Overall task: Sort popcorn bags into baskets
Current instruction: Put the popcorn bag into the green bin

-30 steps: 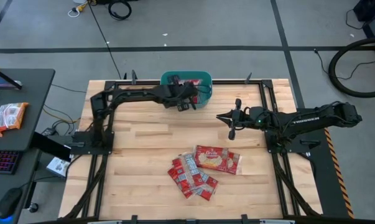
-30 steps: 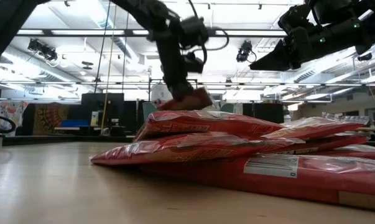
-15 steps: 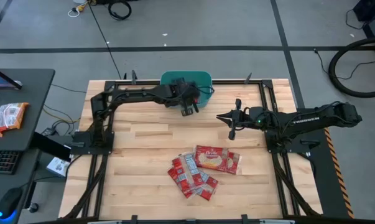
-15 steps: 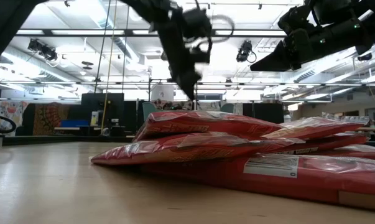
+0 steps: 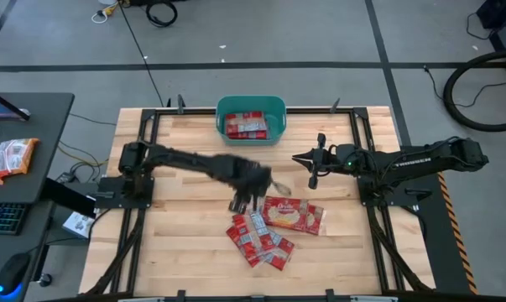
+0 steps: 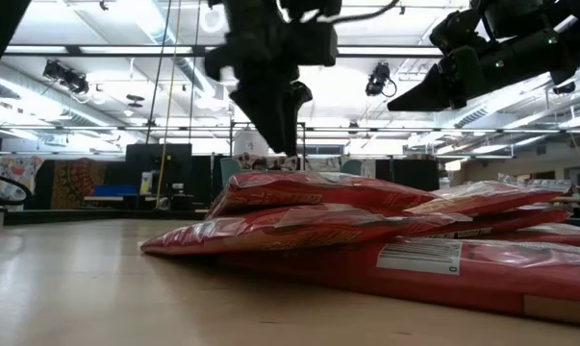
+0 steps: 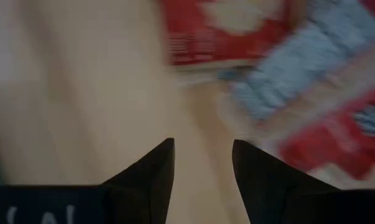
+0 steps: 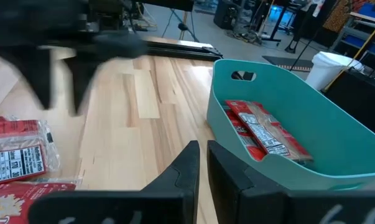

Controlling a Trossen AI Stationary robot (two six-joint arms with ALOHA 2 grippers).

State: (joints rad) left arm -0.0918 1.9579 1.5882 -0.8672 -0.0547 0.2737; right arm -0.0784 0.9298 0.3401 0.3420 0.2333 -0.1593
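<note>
Popcorn bags (image 5: 269, 226): red packets heaped on the worktop (image 5: 185, 243), near its front middle; more lie in the basket.
Basket (image 5: 251, 104): teal, at the worktop's far edge, well apart from the heap.
Left gripper (image 5: 251, 191): above the heap's far-left corner, fingers (image 7: 153, 171) parted, nothing between them.
Right gripper (image 5: 310, 163): raised right of centre, fingers (image 8: 186, 163) almost together, empty.
</note>
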